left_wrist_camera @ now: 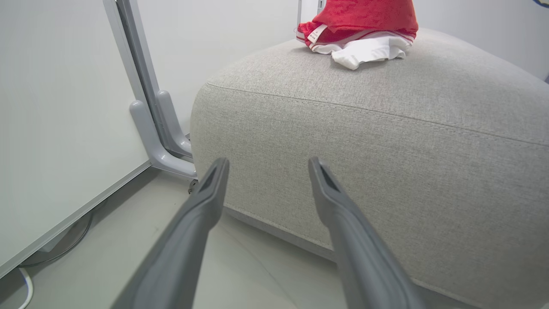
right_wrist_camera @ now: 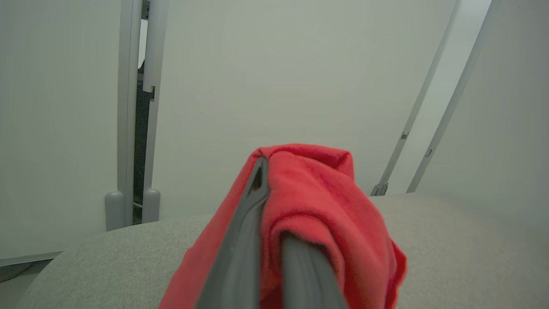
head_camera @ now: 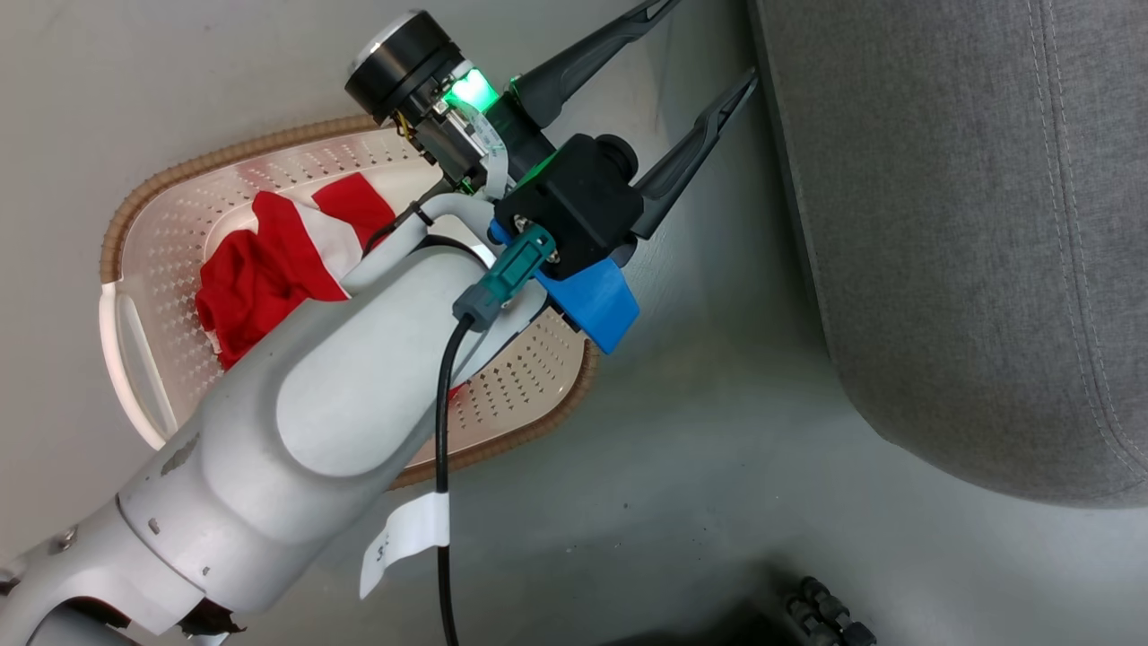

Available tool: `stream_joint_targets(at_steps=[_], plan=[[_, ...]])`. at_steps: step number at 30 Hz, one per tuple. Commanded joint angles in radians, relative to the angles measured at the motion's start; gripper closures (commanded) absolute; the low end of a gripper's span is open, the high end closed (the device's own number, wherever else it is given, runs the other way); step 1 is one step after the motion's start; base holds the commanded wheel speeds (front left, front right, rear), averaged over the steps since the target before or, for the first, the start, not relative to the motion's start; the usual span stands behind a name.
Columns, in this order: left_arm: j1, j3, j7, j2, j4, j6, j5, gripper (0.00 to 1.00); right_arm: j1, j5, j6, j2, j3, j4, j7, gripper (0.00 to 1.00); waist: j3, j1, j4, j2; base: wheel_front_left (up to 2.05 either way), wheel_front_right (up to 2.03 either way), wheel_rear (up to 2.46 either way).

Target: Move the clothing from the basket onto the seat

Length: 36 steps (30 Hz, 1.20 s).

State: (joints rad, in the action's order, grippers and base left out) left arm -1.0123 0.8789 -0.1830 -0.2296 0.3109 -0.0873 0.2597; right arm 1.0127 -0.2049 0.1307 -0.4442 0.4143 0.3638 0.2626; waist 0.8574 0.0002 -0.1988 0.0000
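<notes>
Hanging limp and light, a bright red soft garment [right_wrist_camera: 317,193] is clamped in the right gripper [right_wrist_camera: 268,189], apparently touching the large grey fabric seat [right_wrist_camera: 450,240]. More red clothing [head_camera: 260,278] lies crumpled in the oval cream basket [head_camera: 170,233]; the left gripper [head_camera: 707,43], jaws apart, should pinch a fold.

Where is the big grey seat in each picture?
Head view: the seat takes up the right side, top to lower right.
Left wrist view: it spans the middle and right, just beyond the open left hand.
Right wrist view: it runs along the bottom.
Shared landmark: the red garment at the seat's top, seen in both wrist views.
</notes>
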Motion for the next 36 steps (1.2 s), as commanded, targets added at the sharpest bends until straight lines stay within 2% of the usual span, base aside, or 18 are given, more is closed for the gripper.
stream_joint_targets(at_steps=[1,6,11,12,13,14,18,28,36], plan=[[-0.006,-0.001,0.003,-0.008,-0.008,0.008,-0.001,0.0,-0.029,0.007,0.0,0.024,-0.011,0.029,0.003,1.0,0.001,-0.0002,-0.001,0.0,0.0,0.0,0.0],[-0.019,-0.001,0.011,-0.011,-0.026,0.01,0.002,0.0,-0.063,0.009,0.0,0.068,-0.044,0.132,0.004,1.0,0.01,-0.0002,0.003,0.0,0.0,0.0,0.0],[-0.019,-0.001,0.011,-0.015,-0.033,0.016,0.004,0.0,-0.068,-0.004,0.0,0.08,-0.044,0.17,0.004,1.0,0.015,-0.0002,0.005,0.0,0.0,0.0,0.0],[-0.018,-0.001,0.009,-0.016,-0.033,0.017,0.006,0.0,-0.069,-0.009,0.0,0.082,-0.037,0.167,0.004,0.7,0.013,-0.0002,0.004,0.0,0.0,0.0,0.0],[-0.015,0.0,0.006,-0.018,-0.03,0.017,0.008,0.0,-0.077,-0.012,0.0,0.086,-0.031,0.168,0.004,0.15,0.009,-0.0002,0.003,0.0,0.0,0.0,0.0],[-0.012,-0.001,0.002,-0.018,-0.027,0.018,0.01,0.0,-0.088,-0.017,0.0,0.089,-0.026,0.166,0.004,0.0,0.002,-0.0002,0.002,0.0,0.0,0.0,0.0],[0.01,-0.002,-0.02,-0.008,-0.011,0.026,0.023,0.0,-0.161,-0.025,0.0,0.098,-0.022,0.127,0.004,0.0,-0.042,-0.0002,0.001,0.0,0.0,0.0,0.0],[0.109,-0.032,-0.074,0.005,0.056,0.052,0.076,0.0,-0.446,-0.012,0.0,0.172,-0.024,-0.059,0.004,0.0,-0.221,-0.0002,-0.006,0.0,0.0,0.0,0.0],[0.237,-0.14,-0.083,0.005,0.044,0.099,0.118,0.0,-0.585,0.0,0.0,0.225,-0.139,-0.247,0.004,0.0,-0.372,-0.0002,0.014,0.0,0.0,0.0,0.0]])
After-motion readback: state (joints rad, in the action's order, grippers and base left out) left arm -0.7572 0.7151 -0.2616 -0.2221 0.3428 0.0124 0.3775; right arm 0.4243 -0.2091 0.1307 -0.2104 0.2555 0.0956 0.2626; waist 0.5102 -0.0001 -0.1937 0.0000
